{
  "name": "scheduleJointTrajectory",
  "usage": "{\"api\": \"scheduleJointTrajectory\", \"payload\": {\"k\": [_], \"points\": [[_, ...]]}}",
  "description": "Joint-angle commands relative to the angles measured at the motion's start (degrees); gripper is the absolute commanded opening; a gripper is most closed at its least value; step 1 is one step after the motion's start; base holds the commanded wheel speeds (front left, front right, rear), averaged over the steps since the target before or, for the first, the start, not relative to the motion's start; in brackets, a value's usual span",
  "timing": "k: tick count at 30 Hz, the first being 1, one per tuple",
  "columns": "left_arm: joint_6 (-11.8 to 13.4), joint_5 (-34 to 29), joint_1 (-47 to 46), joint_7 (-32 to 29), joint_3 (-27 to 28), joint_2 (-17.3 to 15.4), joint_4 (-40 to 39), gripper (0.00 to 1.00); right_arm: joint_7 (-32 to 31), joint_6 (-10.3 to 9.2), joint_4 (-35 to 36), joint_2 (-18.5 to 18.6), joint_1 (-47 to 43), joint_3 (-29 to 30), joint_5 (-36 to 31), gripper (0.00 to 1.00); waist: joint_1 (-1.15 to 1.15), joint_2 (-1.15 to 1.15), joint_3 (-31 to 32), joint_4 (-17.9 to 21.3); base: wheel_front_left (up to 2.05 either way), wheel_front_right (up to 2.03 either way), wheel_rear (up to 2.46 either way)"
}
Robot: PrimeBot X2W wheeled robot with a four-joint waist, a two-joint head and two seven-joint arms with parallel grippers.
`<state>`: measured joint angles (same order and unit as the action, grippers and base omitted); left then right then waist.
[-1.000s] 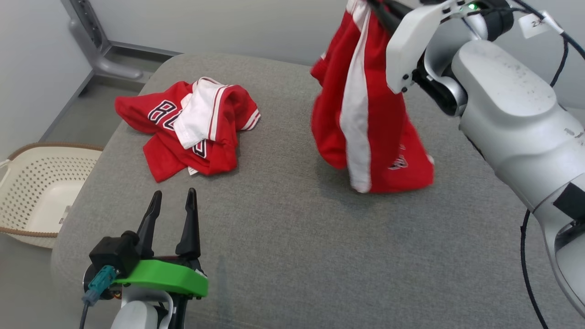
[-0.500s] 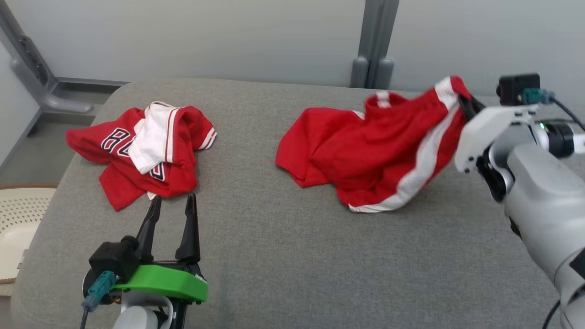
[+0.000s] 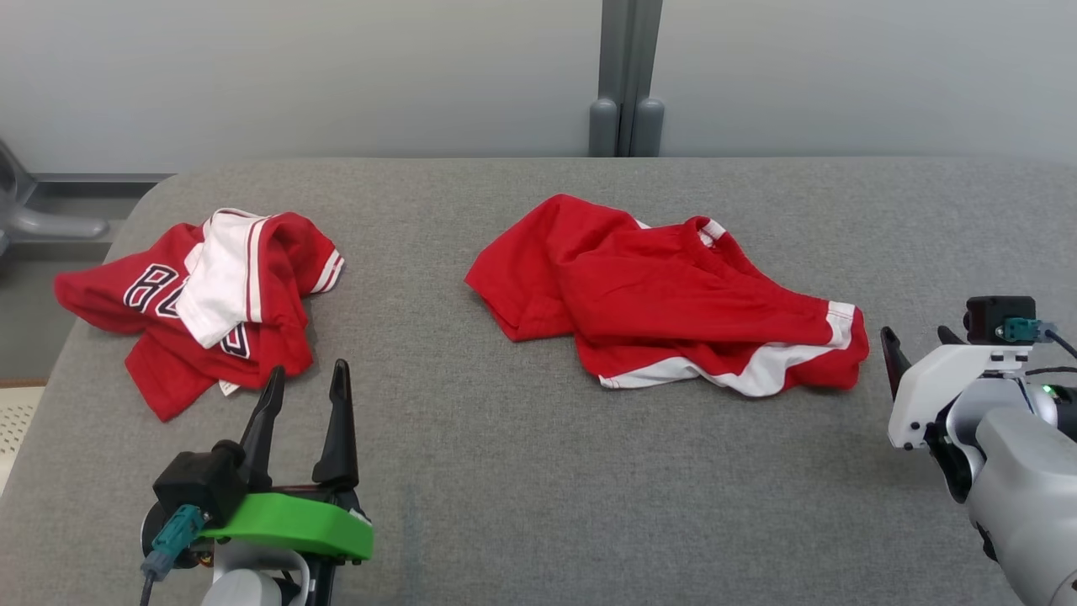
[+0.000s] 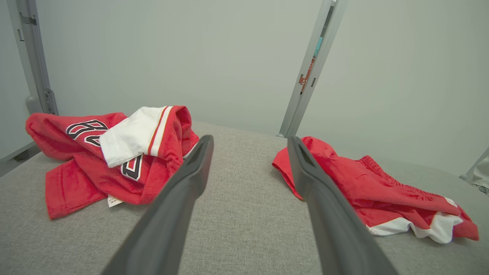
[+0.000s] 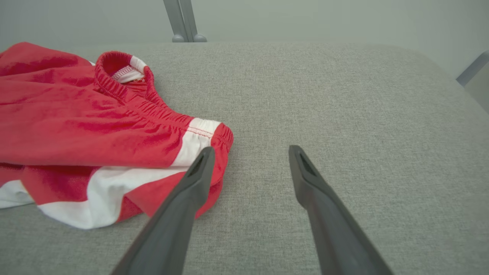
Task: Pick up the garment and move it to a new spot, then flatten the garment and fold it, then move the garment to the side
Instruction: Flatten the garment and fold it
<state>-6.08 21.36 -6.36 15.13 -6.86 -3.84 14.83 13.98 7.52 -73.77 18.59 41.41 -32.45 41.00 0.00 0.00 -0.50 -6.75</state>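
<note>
The garment [image 3: 665, 303], red shorts with white side stripes and an elastic waistband, lies crumpled in the middle of the grey padded surface [image 3: 538, 488]. My right gripper [image 3: 915, 334] hovers just right of its waistband end, open, with nothing between the fingers. In the right wrist view the garment [image 5: 76, 130] lies left of the right gripper [image 5: 251, 148], whose left finger passes in front of the cloth's edge. My left gripper [image 3: 307, 368] stands open and empty at the lower left. The left wrist view has the garment [image 4: 366, 187] beyond the left gripper [image 4: 250, 138].
A second red jersey [image 3: 198, 295] with black lettering and white trim lies bunched at the left [image 4: 114, 152]. A pale perforated basket [image 3: 8, 421] sits off the left edge. A grey post [image 3: 624, 76] stands against the wall behind.
The right gripper, shut on the hanging garment a second ago, lowered it onto the surface, opened and drew back to the right. The head camera has turned. The left gripper moved a little sideways.
</note>
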Motion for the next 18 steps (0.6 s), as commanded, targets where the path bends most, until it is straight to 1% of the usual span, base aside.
{"api": "scheduleJointTrajectory", "payload": {"k": [1,5,8,13,15,18], "points": [[0.06,-0.08,0.64,0.03,0.34,-0.29,-0.31,1.00,-0.13,-0.05,-0.07,0.04,1.12,0.04,-0.89,1.00,0.00,0.00,0.07,0.62,0.00,0.00,0.00],[0.08,0.07,0.72,0.04,0.51,-0.40,-0.74,1.00,-4.22,-0.05,-0.08,-1.36,3.93,-1.11,-2.60,1.00,0.00,0.00,-0.44,1.15,0.00,0.00,0.00],[-0.06,0.00,-0.28,0.03,0.36,-0.41,-1.26,1.00,-9.76,-0.06,0.24,-1.78,7.20,-2.30,-3.33,1.00,0.00,0.00,-1.93,0.65,0.00,0.00,0.00],[-0.42,-0.39,-1.82,0.02,-0.61,-0.63,-1.37,1.00,-18.35,-0.06,0.73,-0.30,10.13,-3.60,-2.85,1.00,0.00,0.00,-4.51,-2.24,0.00,0.00,0.00],[-0.38,-0.42,-2.36,0.02,-1.02,-0.78,-1.39,1.00,-21.57,-0.05,1.79,0.30,10.46,-3.90,-1.78,1.00,0.00,0.00,-5.55,-3.54,0.00,0.00,0.00],[-0.41,-0.37,-3.00,0.00,-1.21,-1.26,-1.66,1.00,-25.88,-0.06,3.98,2.13,10.19,-4.95,-0.71,1.00,0.00,0.00,-7.00,-5.28,0.00,0.00,0.00]]}}
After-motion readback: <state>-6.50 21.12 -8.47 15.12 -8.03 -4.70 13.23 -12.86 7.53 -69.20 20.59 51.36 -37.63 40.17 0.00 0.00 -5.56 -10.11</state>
